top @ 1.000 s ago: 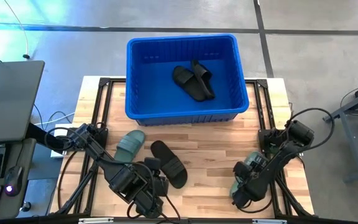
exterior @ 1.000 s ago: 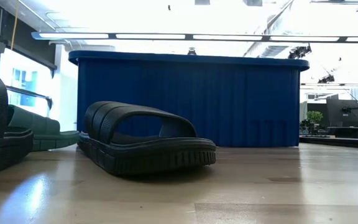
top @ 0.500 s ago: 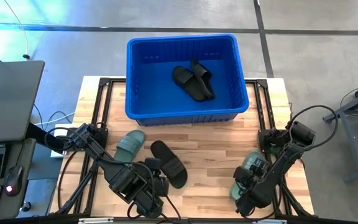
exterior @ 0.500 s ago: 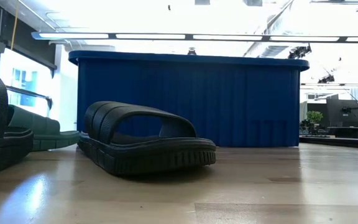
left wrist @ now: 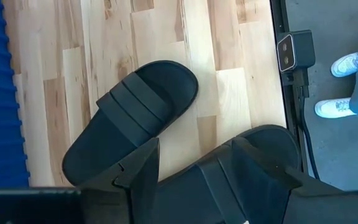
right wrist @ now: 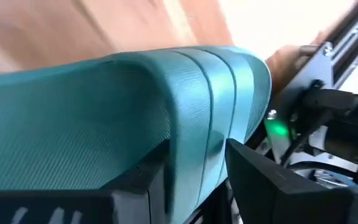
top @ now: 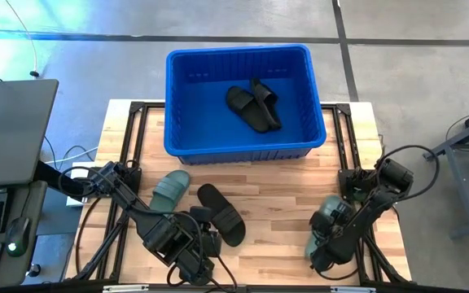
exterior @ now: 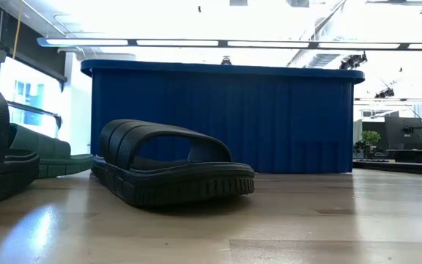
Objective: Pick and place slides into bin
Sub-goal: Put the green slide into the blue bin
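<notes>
The blue bin (top: pixel 177 114) stands at the table's far middle, with two black slides (top: pixel 252 106) lying in it. On the wood lie a green slide (top: pixel 169 189) and a black slide (top: pixel 221 213), both sole down. My left gripper (left wrist: pixel 197 177) is part open at the near left. I cannot tell whether its fingers touch the strap of another black slide (left wrist: pixel 253 155) there. My right gripper (top: pixel 326 244) is at the near right, closing on a second green slide (top: pixel 332 213). My right gripper has the green slide's wide ribbed strap (right wrist: pixel 197 134) between its two part-open fingers (right wrist: pixel 260 177), at the strap's edge. The gripper itself hides the slide's sole, so I cannot tell whether the slide is clear of the table.
Black metal frame rails run along the table's left (top: pixel 129 163) and right (top: pixel 352 155) sides. A laptop and keyboard (top: pixel 6 138) stand off the left edge. A person's white shoes (left wrist: pixel 344 65) show on the floor past the near edge. Bare wood (top: pixel 275 212) lies between the arms.
My right gripper has shifted a little toward the table's right edge with the green slide's strap between its part-open fingers.
</notes>
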